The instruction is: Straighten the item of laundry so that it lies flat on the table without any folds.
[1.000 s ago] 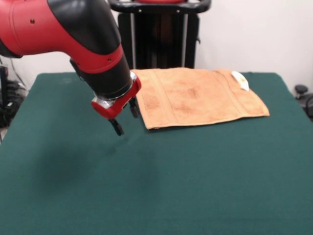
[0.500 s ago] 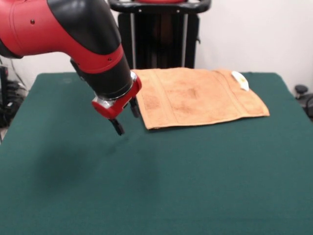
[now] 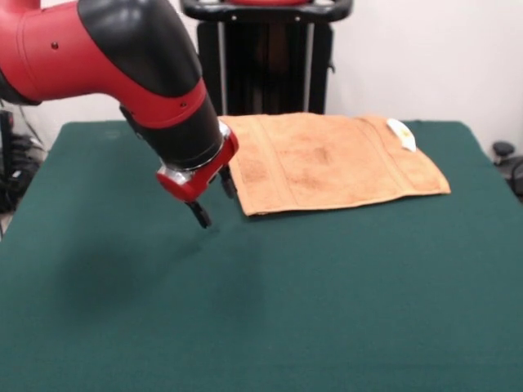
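Towel (image 3: pixel 331 162) lies on far part of green counter (image 3: pixel 327 302), spread wide, white tag (image 3: pixel 401 134) near one edge; no raised fold visible. Pincer (image 3: pixel 213 198) hangs just beside towel's edge, fingers apart, holding nothing. Step judged: check or final approach. Next move: go down and grip towel's near left edge.

we only see part of the arm (image 3: pixel 122 65): it's cut off by the top and left edges, so its base end is out of frame. the arm's wrist covers the towel (image 3: pixel 335 159) at its left far corner, and that stretch of border is hidden. table (image 3: pixel 261 310) runs off the bottom, left and right edges. white tag (image 3: pixel 401 134) is too small for us to read. pedestal (image 3: pixel 265 57) is cropped at the top.
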Controlling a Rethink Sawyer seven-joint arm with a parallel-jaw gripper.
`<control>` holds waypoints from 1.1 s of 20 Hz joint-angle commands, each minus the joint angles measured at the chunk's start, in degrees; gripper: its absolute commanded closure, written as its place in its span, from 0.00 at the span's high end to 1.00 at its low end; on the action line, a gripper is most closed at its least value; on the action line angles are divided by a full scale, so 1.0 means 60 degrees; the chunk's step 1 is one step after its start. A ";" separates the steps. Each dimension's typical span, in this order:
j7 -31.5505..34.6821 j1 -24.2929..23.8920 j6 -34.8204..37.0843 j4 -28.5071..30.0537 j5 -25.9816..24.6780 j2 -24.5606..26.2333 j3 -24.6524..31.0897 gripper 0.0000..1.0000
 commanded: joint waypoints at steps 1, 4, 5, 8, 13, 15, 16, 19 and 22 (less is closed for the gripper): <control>-0.0661 0.0206 -0.0280 0.0945 0.0230 0.0962 0.0846 1.00; -0.0677 0.0144 -0.0272 0.0947 0.0241 0.1064 0.0909 1.00; -0.0685 0.0125 -0.0282 0.0956 0.0235 0.1086 0.0933 1.00; -0.0743 0.0019 -0.0406 0.1056 0.0206 0.1173 0.1031 1.00; -0.0754 -0.0116 -0.0465 0.1209 0.0169 0.1185 0.1183 1.00; -0.0702 -0.0115 -0.0406 0.1235 0.0155 0.1151 0.1220 1.00; -0.0673 -0.0112 -0.0380 0.1241 0.0152 0.1137 0.1239 1.00; -0.0608 -0.0111 -0.0331 0.1238 0.0158 0.1167 0.1304 1.00; -0.0653 -0.0104 -0.0564 0.1164 -0.0029 0.1371 0.1312 1.00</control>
